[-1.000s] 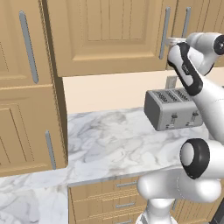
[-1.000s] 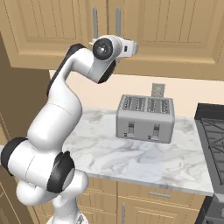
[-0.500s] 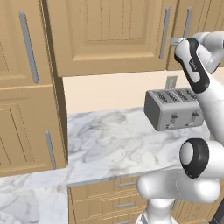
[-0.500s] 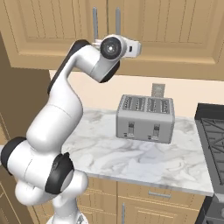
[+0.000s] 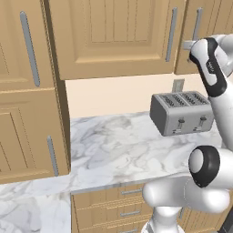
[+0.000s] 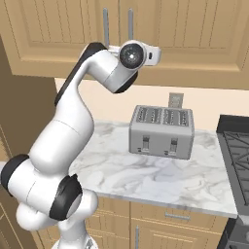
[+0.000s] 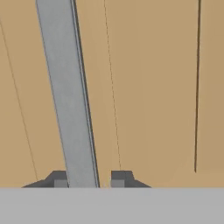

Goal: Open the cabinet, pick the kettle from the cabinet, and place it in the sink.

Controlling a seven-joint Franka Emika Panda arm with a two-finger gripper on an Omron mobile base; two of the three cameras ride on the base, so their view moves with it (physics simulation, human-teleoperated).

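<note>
So the opening step is what's in hand here. In the hand view the pincer is set around the cabinet's grey bar handle, one fingertip on each side of it. The left tip looks pressed against the bar, while a thin gap seems to be left at the right one, so whether it's fully clamped can't be told for sure. The door is seen just starting to open in the left base view.

Next, a firm squeeze on the bar is probably called for, then a pull outward along the door's swing.

The kettle can't be seen; it's presumably behind the slightly open door. The sink isn't in frame either. A toaster is parked at the back of the surface, below the cabinet. In the base views the fingertips are blocked by the wrist.
</note>
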